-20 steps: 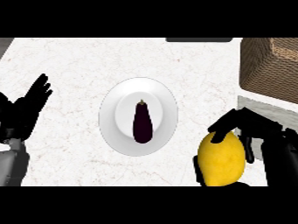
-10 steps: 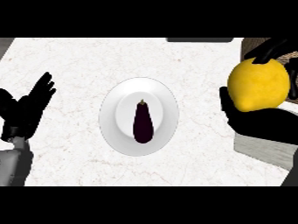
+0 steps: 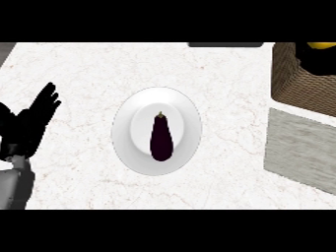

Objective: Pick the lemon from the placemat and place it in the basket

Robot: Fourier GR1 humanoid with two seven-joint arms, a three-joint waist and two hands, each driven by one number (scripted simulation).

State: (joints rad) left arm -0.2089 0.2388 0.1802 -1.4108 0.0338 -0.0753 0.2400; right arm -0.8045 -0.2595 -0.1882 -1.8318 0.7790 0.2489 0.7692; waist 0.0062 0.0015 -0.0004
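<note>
Black left hand (image 3: pixel 23 123) — grey forearm (image 3: pixel 3 187).

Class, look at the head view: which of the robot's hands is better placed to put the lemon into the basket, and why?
The right hand. It is at the basket in the upper right corner with the lemon showing above it. The left hand rests open at the left edge, across the plate from the basket.

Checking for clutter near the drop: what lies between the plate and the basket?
Head view: only bare counter between the plate and the basket; the grey placemat lies below that stretch.
</note>
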